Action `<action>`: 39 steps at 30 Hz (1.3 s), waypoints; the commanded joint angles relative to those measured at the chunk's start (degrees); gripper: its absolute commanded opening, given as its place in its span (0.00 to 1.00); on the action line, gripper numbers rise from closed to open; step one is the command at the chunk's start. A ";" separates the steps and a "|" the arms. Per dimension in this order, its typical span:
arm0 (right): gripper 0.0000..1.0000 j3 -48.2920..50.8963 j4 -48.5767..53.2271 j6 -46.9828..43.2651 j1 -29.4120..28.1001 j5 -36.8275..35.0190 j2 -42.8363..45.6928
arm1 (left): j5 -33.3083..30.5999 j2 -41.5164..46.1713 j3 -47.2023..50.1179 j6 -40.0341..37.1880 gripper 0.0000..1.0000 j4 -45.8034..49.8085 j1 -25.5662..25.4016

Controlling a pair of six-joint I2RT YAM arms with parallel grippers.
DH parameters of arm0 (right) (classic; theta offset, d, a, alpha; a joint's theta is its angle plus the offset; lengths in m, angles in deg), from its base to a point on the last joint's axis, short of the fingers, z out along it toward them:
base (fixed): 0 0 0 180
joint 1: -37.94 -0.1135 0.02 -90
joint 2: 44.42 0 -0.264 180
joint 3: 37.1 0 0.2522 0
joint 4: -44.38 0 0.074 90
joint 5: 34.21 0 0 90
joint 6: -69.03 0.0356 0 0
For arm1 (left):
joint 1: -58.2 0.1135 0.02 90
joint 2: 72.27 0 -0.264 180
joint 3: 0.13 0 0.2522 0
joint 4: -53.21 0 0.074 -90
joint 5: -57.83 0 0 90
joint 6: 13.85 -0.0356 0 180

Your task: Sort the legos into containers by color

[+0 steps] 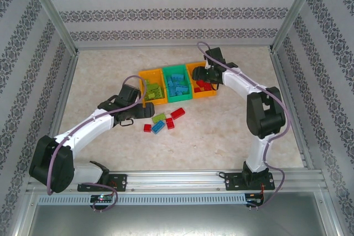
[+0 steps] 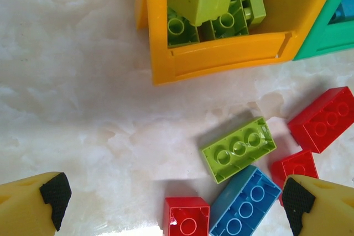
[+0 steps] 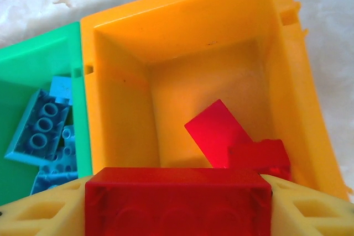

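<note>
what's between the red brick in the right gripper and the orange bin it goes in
Nothing visible. The red brick, held by the right gripper, hangs over the open orange bin; only other red bricks lie inside.

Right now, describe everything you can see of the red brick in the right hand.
The red brick is glossy plastic, a long rectangular block seen side-on, faint round shapes showing through its wall. It sits level, clamped at its short ends between the yellow fingers of the right hand. It hangs over the open orange-yellow bin, touching only the fingers as far as shows; other red bricks lie inside, below it.
</note>
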 commanded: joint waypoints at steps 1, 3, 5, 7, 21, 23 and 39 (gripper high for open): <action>0.60 -4.47 3.28 3.01 0.62 -0.09 -2.47 | -1.31 1.56 1.30 -0.83 1.00 2.06 -1.57; 0.64 -6.09 4.30 3.45 0.89 0.40 -3.79 | -1.55 2.12 2.18 -0.66 1.00 2.44 -2.42; 0.67 -7.63 5.70 3.42 0.91 0.91 -4.85 | -2.05 2.43 3.01 -0.32 1.00 2.84 -3.31; 0.72 -8.33 6.31 3.07 0.90 1.93 -5.49 | -2.63 2.63 3.49 0.08 1.00 3.44 -4.23; 0.91 -2.18 3.42 1.36 -0.44 5.27 1.51 | -1.27 3.68 7.70 6.12 0.95 3.04 -7.99; 0.91 -1.61 3.45 1.25 -0.55 5.57 2.14 | -2.02 2.80 7.86 5.58 0.94 3.27 -7.95; 0.92 1.21 3.51 0.87 -0.33 5.62 3.46 | -5.79 -7.89 4.08 8.63 0.92 4.15 -7.86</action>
